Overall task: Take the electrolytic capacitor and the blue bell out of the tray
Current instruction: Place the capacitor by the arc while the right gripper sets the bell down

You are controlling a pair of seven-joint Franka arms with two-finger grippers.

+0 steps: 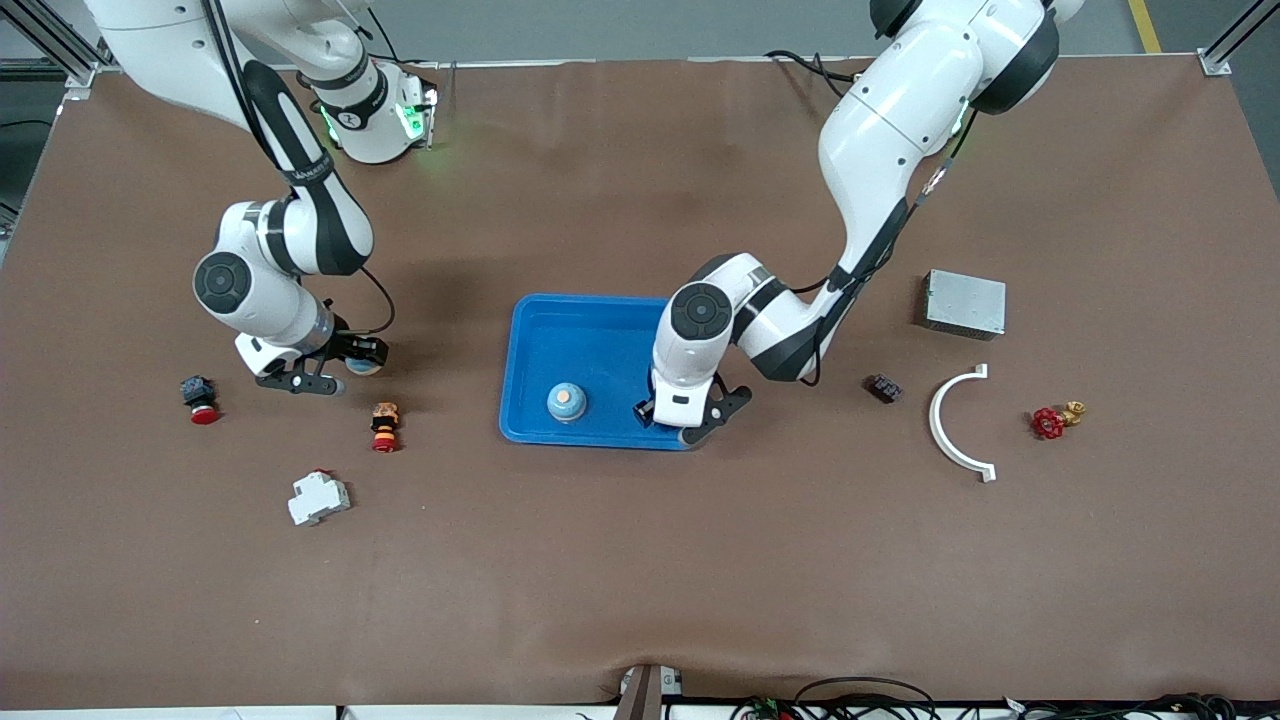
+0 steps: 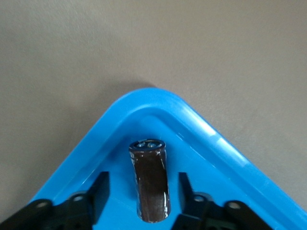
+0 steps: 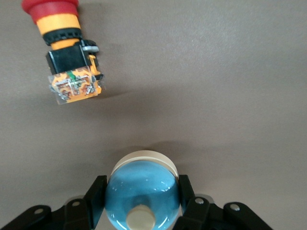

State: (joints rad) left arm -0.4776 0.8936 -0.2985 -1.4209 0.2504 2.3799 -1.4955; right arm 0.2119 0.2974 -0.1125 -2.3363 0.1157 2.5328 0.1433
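A robotics lab or test bench, not a home: two white robot arms bolted along one edge of a wide table (image 1: pixel 640 560) covered in plain brown matting, aluminium framing at the corners, cables trailing off the near edge. The scattered items are industrial parts: a red emergency-stop button (image 1: pixel 199 398), a white circuit breaker (image 1: pixel 318 497), a red valve handle (image 1: pixel 1050 422), a grey metal box (image 1: pixel 964 303), a white curved bracket (image 1: pixel 955 425) and a blue plastic tray (image 1: pixel 590 330)

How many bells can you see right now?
2: one bell sits in the blue tray; the other bell is gripped in the right pincer toward the right arm's end of the table.
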